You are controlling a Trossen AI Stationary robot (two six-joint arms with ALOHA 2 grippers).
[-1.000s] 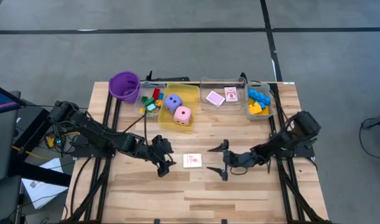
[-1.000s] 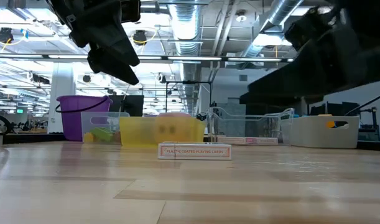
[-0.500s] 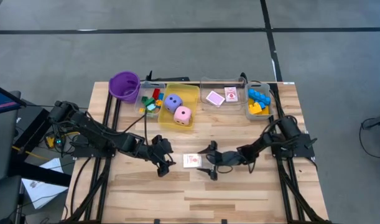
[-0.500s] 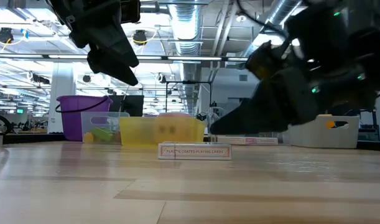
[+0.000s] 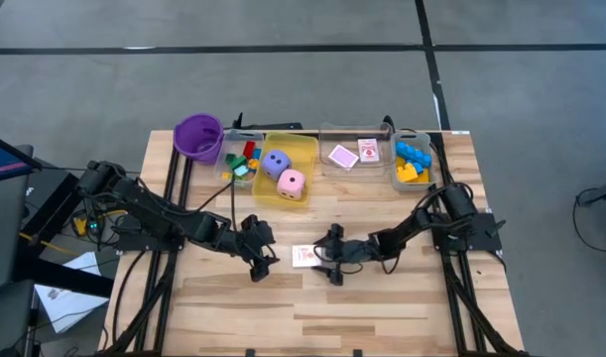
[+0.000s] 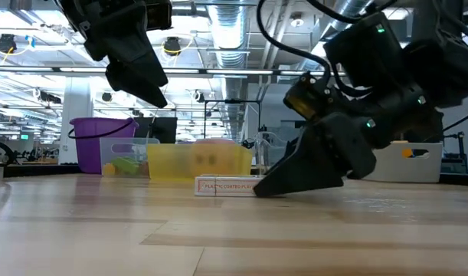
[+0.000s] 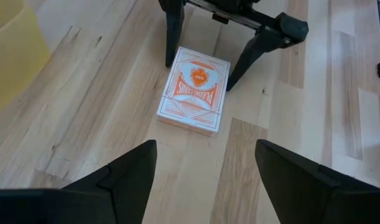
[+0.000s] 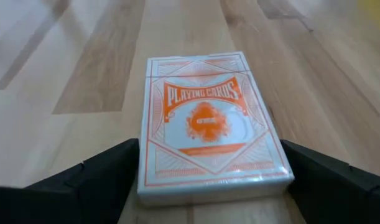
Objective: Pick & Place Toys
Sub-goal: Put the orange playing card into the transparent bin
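Fingers of the right gripper (image 5: pixel 328 257) are straddling, spread wide, the card pack (image 5: pixel 304 256) lying flat mid-table, risking sliding it instead of clamping, while the open left gripper (image 5: pixel 260 250) is hovering nearby.

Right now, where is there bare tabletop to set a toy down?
Bare wood runs along the table's near edge, below both arms, and at its far left beneath the purple cup. The back row of bins and the middle around the card deck are crowded.

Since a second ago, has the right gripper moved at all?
Yes. In the high view the right gripper has slid left across the table, from well right of the card pack to its right edge, fingers open either side of it.
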